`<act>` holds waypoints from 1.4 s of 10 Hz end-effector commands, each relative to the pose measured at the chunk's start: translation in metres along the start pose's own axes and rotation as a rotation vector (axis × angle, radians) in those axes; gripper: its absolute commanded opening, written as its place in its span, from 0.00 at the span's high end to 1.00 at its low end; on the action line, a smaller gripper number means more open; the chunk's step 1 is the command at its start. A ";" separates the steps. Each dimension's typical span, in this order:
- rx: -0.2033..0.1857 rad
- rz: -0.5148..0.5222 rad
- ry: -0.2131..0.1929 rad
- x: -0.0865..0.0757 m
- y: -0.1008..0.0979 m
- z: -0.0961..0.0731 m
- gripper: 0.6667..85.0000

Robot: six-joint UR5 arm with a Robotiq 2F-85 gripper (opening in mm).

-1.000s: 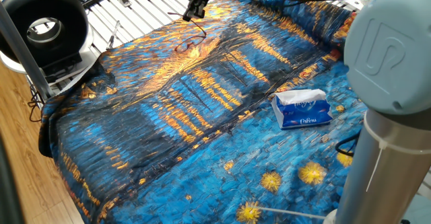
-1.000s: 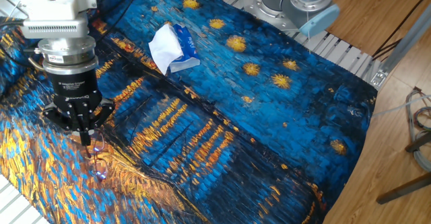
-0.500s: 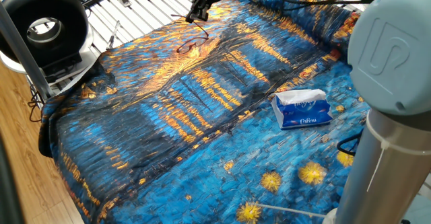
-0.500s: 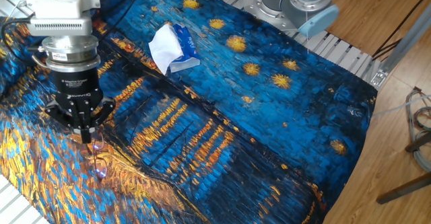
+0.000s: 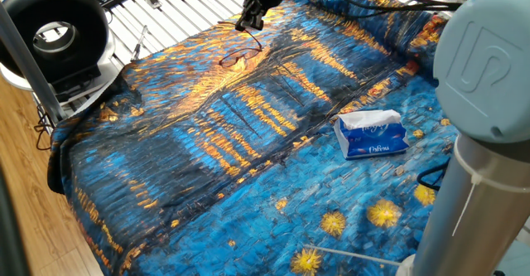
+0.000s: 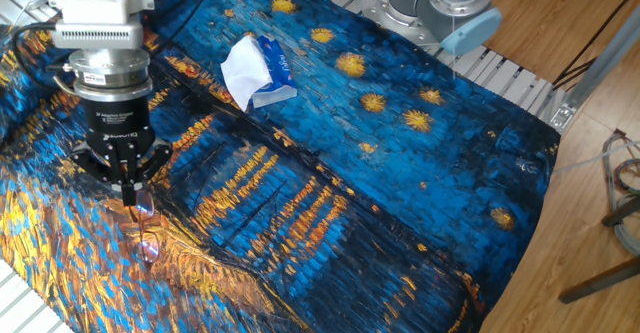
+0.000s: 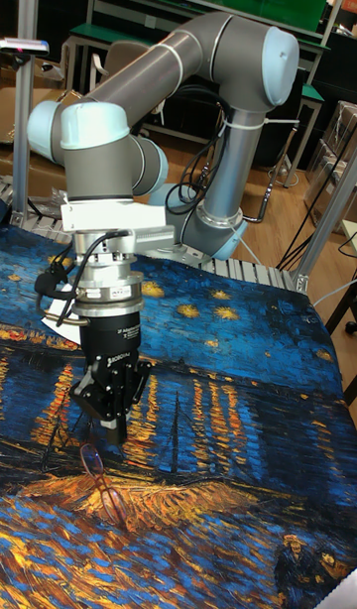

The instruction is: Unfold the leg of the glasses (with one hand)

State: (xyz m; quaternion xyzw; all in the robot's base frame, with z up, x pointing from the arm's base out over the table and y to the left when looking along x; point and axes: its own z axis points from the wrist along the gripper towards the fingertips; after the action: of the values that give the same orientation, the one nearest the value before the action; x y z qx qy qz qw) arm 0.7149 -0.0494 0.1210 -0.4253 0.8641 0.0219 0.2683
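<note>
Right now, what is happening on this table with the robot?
A UR5 arm holds its gripper pointing down, gripping a small pair of wire-frame glasses in the air above the painted blue and orange cloth. The fingers look closed together on one temple arm. A blue-and-white tissue pack lies apart.

A blue-and-orange painted cloth [image 5: 207, 143] covers the table, bearing a tissue pack [image 5: 372, 134], with the glasses held above the cloth.
</note>
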 end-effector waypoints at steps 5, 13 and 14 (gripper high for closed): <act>0.011 0.022 -0.043 0.017 0.000 0.006 0.98; -0.014 0.004 -0.020 0.047 -0.005 0.004 0.75; -0.017 -0.004 -0.013 0.050 -0.004 0.004 0.66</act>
State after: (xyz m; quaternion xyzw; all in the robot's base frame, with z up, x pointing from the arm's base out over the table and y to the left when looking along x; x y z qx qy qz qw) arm 0.6975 -0.0811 0.0952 -0.4283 0.8620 0.0281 0.2697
